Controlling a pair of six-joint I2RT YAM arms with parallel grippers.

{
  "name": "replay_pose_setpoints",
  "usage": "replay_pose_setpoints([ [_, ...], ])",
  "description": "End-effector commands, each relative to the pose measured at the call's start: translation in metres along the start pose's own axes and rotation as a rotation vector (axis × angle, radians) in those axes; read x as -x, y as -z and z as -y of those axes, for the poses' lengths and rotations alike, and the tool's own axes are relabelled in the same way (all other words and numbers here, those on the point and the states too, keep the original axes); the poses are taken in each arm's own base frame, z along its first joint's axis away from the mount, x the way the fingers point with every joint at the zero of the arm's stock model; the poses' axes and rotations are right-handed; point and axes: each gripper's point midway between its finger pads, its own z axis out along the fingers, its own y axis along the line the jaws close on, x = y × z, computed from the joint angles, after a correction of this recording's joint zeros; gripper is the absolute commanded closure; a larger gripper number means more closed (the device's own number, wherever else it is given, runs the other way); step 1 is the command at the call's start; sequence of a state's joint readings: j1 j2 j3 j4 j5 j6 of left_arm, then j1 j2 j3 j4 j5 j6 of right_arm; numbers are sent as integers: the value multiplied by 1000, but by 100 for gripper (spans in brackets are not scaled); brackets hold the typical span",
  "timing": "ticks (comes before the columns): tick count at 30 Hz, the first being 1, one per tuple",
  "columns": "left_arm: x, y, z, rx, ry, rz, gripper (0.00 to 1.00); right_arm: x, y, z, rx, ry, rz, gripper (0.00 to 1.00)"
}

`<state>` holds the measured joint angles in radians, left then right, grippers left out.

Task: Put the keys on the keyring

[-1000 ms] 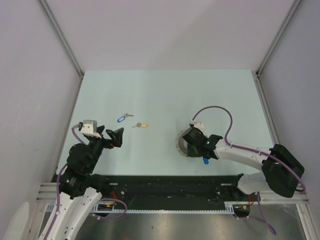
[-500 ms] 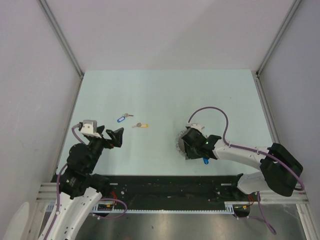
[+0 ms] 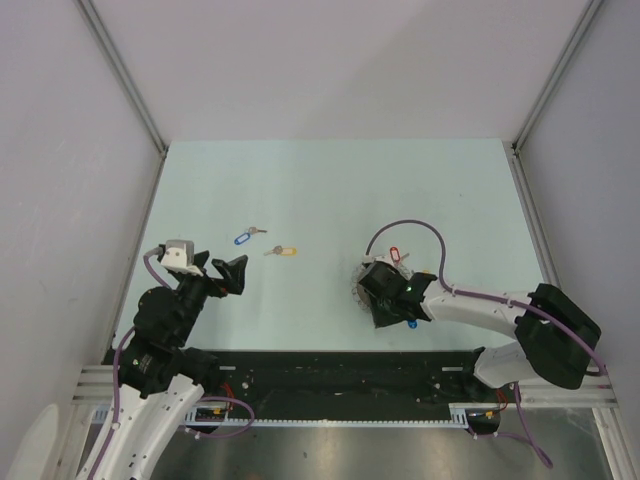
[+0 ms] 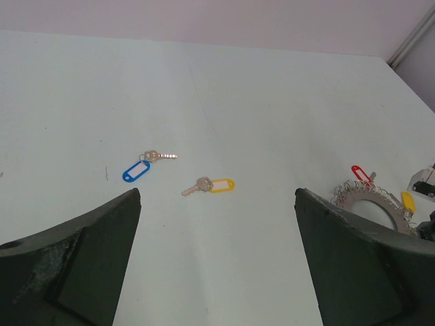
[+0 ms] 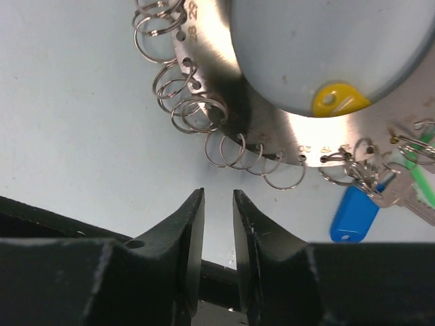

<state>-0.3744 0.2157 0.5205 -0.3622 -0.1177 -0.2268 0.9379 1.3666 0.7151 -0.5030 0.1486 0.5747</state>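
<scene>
Facing the keyring (image 5: 272,139), tips just short of its split rings (image 5: 234,151), the right gripper (image 5: 218,197) has its jaws nearly together, empty. The left gripper (image 3: 222,265) gapes wide, empty, with the blue-tagged key (image 4: 139,170) and yellow-tagged key (image 4: 214,185) lying well ahead of it.

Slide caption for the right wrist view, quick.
Right gripper, fingers narrowly parted and empty, poised near the rim of the flat silver metal keyring fringed with wire rings.

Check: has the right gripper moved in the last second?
Yes. The right gripper shifted toward the near rail, uncovering a red tag.
</scene>
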Motion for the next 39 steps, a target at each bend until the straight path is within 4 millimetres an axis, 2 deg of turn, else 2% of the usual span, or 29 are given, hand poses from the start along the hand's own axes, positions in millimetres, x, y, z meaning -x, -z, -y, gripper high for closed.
replay_pose_setpoints([
  [1, 19, 4, 7, -32, -21, 41, 0, 13, -4, -17, 41, 14, 30, 74],
  [4, 19, 4, 7, -32, -21, 42, 0, 23, -10, -23, 49, 6, 69, 76],
  [8, 19, 4, 6, -29, -24, 41, 0, 45, -15, -19, -3, 19, 139, 77],
  [13, 20, 5, 6, -30, -22, 46, 0, 68, -24, 2, -111, 0, 187, 77],
  [16, 19, 5, 5, -26, -23, 45, 0, 80, -28, 7, -118, 10, 208, 76],
  [21, 20, 5, 6, -29, -25, 44, 0, 104, -25, 13, -118, 29, 244, 72],
  [25, 20, 4, 5, -25, -25, 44, 0, 115, -7, 18, -86, 10, 267, 66],
  [32, 19, 4, 6, -31, -24, 42, 0, 102, 12, 36, -104, -74, 239, 65],
  [36, 19, 4, 6, -31, -25, 42, 0, 88, 7, 40, -69, -170, 217, 67],
  [39, 20, 5, 7, -34, -23, 45, 0, 76, 0, 37, -7, -236, 188, 69],
])
